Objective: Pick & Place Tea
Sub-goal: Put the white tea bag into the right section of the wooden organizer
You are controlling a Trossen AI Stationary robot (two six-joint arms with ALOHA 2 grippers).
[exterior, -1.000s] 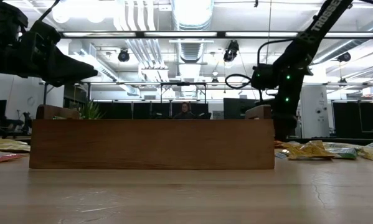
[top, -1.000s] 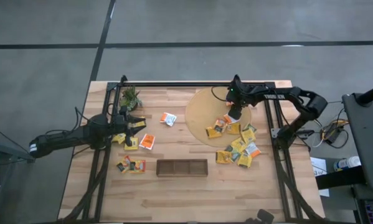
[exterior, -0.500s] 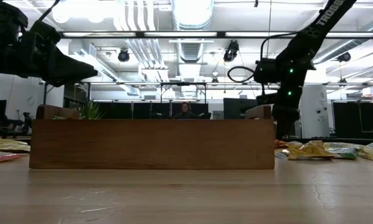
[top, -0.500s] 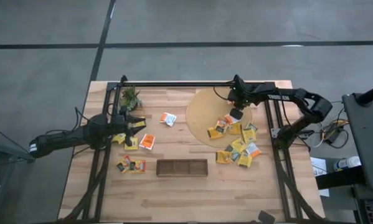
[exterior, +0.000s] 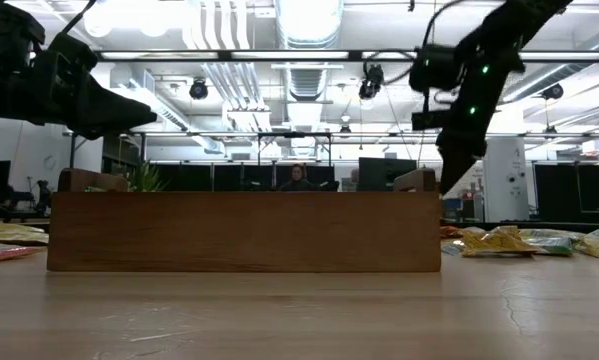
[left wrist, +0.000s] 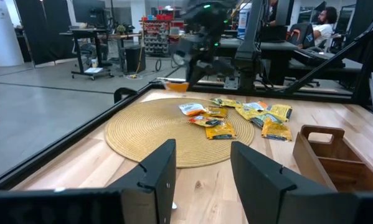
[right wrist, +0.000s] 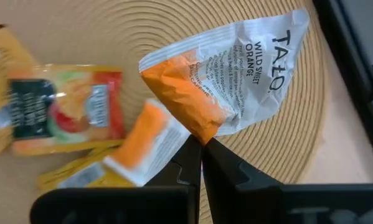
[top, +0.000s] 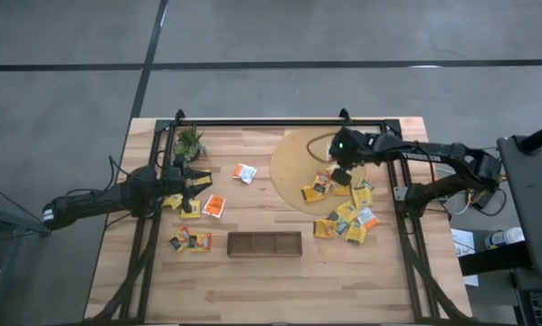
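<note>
Right end effector [right wrist: 200,146] pinched closed on a white-and-orange tea sachet [right wrist: 236,74] above the round mat [top: 293,163]; left end effector [left wrist: 202,163] open.

The wooden table [top: 252,281] lies bare along the whole lower part of the high view, below the brown tray [top: 264,244], and that strip is open for passing. The upper left part of the round mat [top: 293,163] is also bare. Sachets [top: 347,217] crowd the mat's lower right. The black frame rails [top: 261,122] and a small plant [top: 189,141] block the upper left.
</note>
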